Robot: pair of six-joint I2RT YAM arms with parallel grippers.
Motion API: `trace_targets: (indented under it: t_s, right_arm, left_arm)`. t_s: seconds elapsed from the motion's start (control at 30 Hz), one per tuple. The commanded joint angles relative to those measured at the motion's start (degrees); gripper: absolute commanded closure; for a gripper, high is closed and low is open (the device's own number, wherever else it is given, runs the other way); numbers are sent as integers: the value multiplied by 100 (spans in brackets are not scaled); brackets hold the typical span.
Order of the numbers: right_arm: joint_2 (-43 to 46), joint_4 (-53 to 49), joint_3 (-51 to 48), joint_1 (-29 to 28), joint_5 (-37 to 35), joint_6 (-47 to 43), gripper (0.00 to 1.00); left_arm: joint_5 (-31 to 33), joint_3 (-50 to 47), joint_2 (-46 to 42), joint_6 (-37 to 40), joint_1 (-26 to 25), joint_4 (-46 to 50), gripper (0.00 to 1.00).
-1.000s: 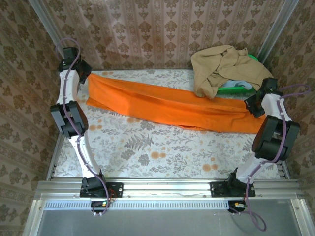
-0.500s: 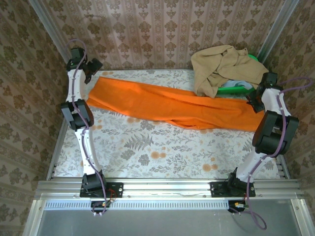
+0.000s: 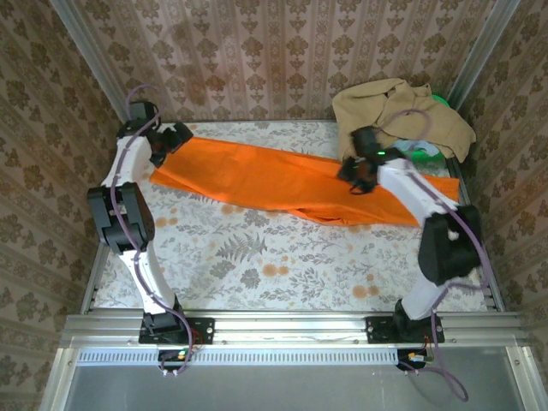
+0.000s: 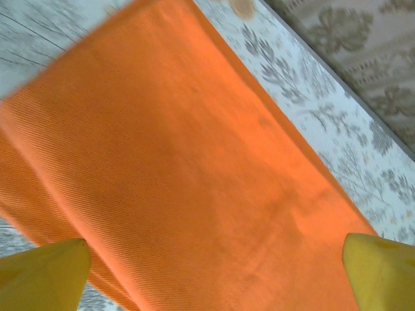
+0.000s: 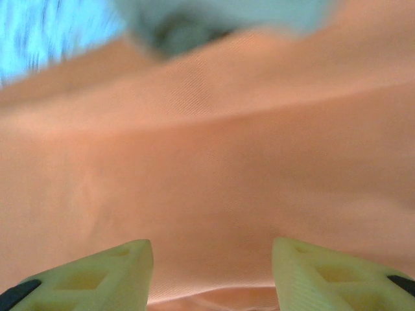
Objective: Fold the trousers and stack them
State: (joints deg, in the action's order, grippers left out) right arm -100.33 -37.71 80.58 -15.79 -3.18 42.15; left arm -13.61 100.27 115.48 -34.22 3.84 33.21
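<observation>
The orange trousers [image 3: 282, 181] lie stretched out as a long flat band across the back of the table, from far left to far right. My left gripper [image 3: 174, 137] hovers over their left end, fingers spread wide with only flat orange cloth [image 4: 194, 168] beneath them. My right gripper [image 3: 355, 171] is above the middle-right stretch of the band, its yellow fingertips [image 5: 117, 272] apart over smooth orange fabric [image 5: 214, 175], holding nothing.
A tan garment [image 3: 390, 116] is heaped at the back right over a green basket [image 3: 411, 154], just behind the right gripper. The floral tablecloth [image 3: 274, 265] covers the table. Patterned walls close in the back and both sides.
Both grippers have let go of the trousers' ends and opened. The right arm swung left from the far right end to the middle-right. The left gripper shifted right over the left end.
</observation>
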Motion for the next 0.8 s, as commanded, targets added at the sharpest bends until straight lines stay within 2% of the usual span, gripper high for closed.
trace_targets:
  t_s: [0.0,0.13,0.27,0.4,0.53,0.77]
  right_arm:
    - [-1129,-479,1115,-662,-226,-310,48]
    - [-2378,-1113,2336,-1042,-476,-456,49]
    - [-2836,-1564,2461,-1069,-460,-493,50]
    - [-2389,-1215,1356,-1084,-333,-583,49]
    - [-1674,-926,204,-1100,-89,-643,49]
    - [-361,-553,-1624,-1153,311,-547,49]
  left_arm:
    - [-487,-178,620,83,-159,-392,3]
    - [-520,-302,929,109,-419,-470,4]
    - [-564,-727,992,-195,-375,-548,3]
    - [-462,-1892,529,-520,-195,-1107,4]
    - [-138,-3113,-348,-734,114,-1444,5]
    - [270,-5072,-2294,-727,493,-1179,5]
